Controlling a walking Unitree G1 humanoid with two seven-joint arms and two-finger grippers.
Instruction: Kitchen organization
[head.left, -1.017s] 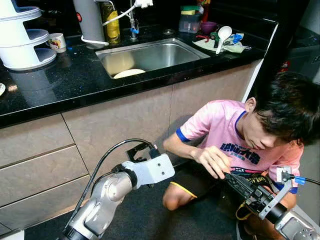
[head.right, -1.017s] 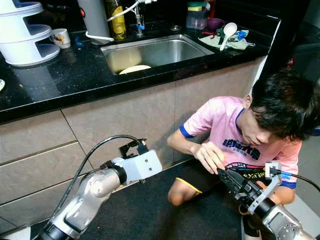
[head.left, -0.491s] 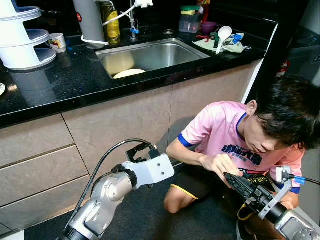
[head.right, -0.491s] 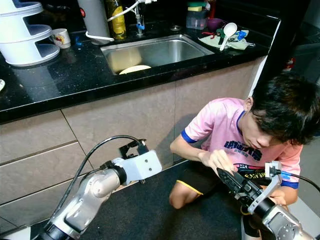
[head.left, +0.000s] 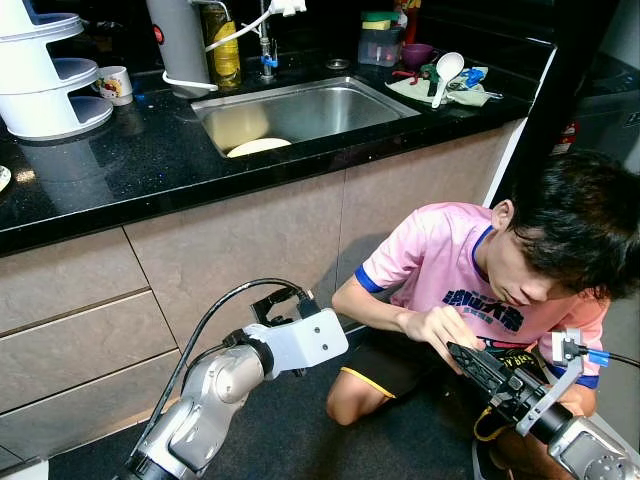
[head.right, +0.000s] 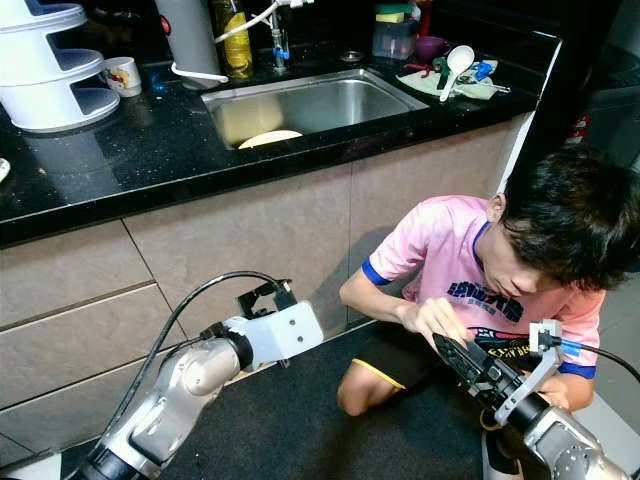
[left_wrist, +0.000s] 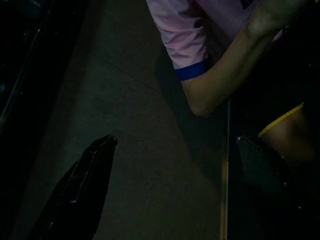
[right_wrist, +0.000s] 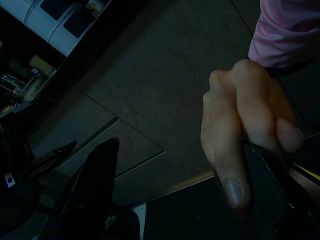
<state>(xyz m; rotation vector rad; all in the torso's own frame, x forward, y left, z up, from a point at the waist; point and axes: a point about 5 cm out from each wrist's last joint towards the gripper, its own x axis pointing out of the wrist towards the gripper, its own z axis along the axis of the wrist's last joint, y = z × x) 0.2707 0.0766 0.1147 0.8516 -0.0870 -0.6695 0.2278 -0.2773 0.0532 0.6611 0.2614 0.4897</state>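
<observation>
While person's hand (right_wrist: 247, 145) grips right fingers (right_wrist: 272, 185), parted, shirt print (head.left: 478, 303) unreadable

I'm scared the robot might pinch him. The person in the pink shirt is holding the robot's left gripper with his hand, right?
Not quite. The person in the pink shirt has a hand on the right gripper, not the left one. The left eye view shows it, and the right wrist view shows the hand wrapped over one finger. The left gripper is apart from him, by the cabinet.
</observation>
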